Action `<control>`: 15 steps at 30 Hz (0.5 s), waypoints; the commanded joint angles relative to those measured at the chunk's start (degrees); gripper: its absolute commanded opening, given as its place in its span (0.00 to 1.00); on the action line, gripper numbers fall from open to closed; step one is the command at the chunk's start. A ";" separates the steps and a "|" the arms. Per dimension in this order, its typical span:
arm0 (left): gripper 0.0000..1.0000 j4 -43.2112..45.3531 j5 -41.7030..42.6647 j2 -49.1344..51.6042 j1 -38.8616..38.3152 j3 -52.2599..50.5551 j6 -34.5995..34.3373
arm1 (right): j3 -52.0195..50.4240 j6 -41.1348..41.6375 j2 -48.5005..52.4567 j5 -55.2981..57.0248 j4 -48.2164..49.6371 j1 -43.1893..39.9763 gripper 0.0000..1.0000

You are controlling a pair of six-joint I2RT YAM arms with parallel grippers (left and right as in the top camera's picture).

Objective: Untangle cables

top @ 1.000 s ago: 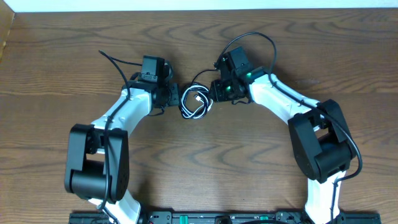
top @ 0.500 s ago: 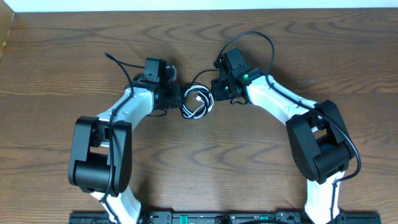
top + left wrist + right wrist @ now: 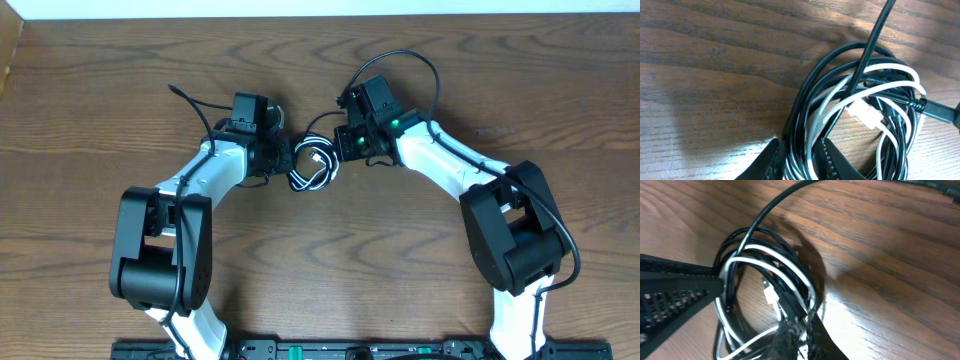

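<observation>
While the top view shows just a tangle of cables (image 3: pixel 312 165) on the table (image 3: pixel 330 270), close views show left fingers (image 3: pixel 823 159) closing on it and right fingers (image 3: pixel 792 337) pinching it.

Two cables: black cable (image 3: pixel 799 107), white cable (image 3: pixel 866 113); two grippers: left gripper (image 3: pixel 799 156), right gripper (image 3: pixel 796 332); one table (image 3: pixel 320 262).

left claw (image 3: pixel 291 160) — cables (image 3: pixel 312 168) — right claw (image 3: pixel 338 150)

Dark brown wood-grain worktop (image 3: pixel 320 270) fills the view, grain running left to right. Thin white strip (image 3: pixel 330 7) along the far edge. Lighter tan patch (image 3: pixel 8 50) at the far left corner, cut off, unclear what it is.
</observation>
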 commanded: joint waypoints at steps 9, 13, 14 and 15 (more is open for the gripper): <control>0.08 -0.02 7.52 -1.44 0.48 -0.33 7.26 | 0.90 -0.04 1.05 -2.12 1.14 2.62 0.01; 0.08 -0.85 8.09 -3.10 0.57 -0.33 8.31 | 0.90 -0.31 1.14 -1.64 1.75 3.72 0.01; 0.08 -0.90 8.09 -3.26 0.57 -0.33 8.31 | 0.90 -0.31 1.14 -1.49 2.01 3.91 0.01; 0.08 -0.87 8.09 -3.34 0.57 -0.33 8.28 | 0.90 -0.31 1.22 -1.44 2.23 4.07 0.01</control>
